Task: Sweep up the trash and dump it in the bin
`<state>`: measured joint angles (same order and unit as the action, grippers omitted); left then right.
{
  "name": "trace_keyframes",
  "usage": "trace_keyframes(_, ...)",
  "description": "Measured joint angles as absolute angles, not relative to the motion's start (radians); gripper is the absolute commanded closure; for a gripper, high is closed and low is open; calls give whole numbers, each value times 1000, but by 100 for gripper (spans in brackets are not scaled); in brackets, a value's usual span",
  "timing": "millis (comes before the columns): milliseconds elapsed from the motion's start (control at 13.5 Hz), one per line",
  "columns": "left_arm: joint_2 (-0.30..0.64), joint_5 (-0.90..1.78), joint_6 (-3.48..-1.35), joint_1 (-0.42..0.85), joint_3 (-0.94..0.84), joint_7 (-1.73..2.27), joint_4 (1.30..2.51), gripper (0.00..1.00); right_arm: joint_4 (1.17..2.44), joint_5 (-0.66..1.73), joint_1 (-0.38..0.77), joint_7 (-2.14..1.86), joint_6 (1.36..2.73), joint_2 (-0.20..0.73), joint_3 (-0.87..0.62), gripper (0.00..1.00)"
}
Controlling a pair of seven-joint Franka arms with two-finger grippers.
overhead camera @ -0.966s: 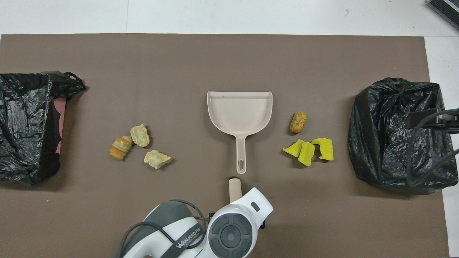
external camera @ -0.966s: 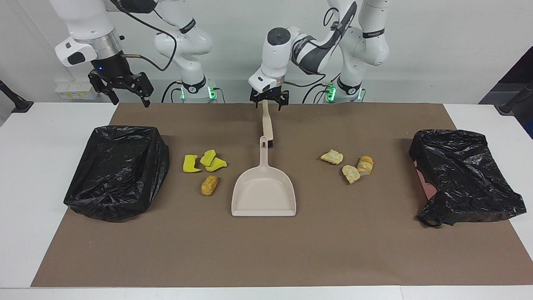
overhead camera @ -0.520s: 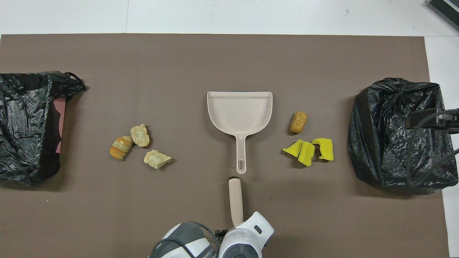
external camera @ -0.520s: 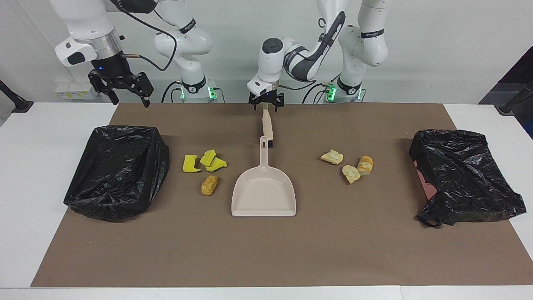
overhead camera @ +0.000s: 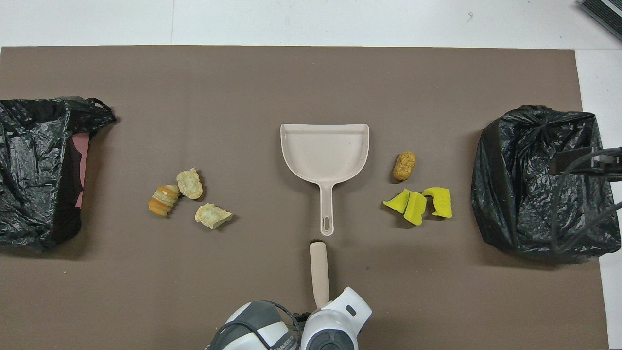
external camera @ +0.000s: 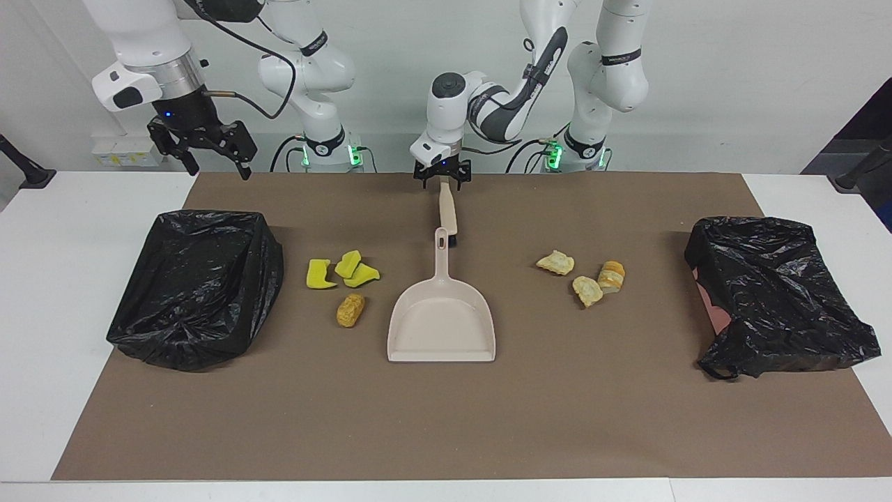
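The trash lies on the brown mat in two groups. Three yellow sponge pieces [external camera: 341, 270] [overhead camera: 418, 204] and an orange-brown lump [external camera: 350, 309] [overhead camera: 404, 165] lie toward the right arm's end. Three tan lumps [external camera: 587, 290] [overhead camera: 189, 183] lie toward the left arm's end. A beige dustpan [external camera: 441, 321] [overhead camera: 324, 150] lies between them, its handle toward the robots. A beige-handled brush [external camera: 446, 209] [overhead camera: 319, 272] lies nearer the robots, in line with it. My left gripper [external camera: 440, 178] is open, low over the brush handle's near end. My right gripper [external camera: 209, 157] is open and raised, waiting near the black-lined bin [external camera: 198, 286] [overhead camera: 534, 180].
A second black bag [external camera: 773, 293] [overhead camera: 34, 170] over a pinkish box sits at the left arm's end of the mat. The mat [external camera: 446, 418] stretches bare from the dustpan's mouth to the table edge farthest from the robots.
My left gripper has drawn back toward the robots along the brush handle to its near end. The brush, dustpan and trash have not moved. The right arm is still.
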<state>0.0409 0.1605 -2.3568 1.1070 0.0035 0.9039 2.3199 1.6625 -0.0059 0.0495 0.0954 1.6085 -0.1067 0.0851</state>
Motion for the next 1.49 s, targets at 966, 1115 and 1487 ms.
trace_keyframes(966, 0, 225, -2264, 1068, 13, 909, 2317, 100, 1662, -6, 49, 95, 1608, -107, 85, 0)
trace_keyframes(1115, -22, 226, -2190, 1025, 16, 907, 2300, 100, 1662, -6, 49, 95, 1608, -107, 85, 0)
trace_keyframes(1487, -74, 213, -1991, 857, 26, 916, 2246, 100, 1662, -6, 51, 94, 1578, -108, 84, 0)
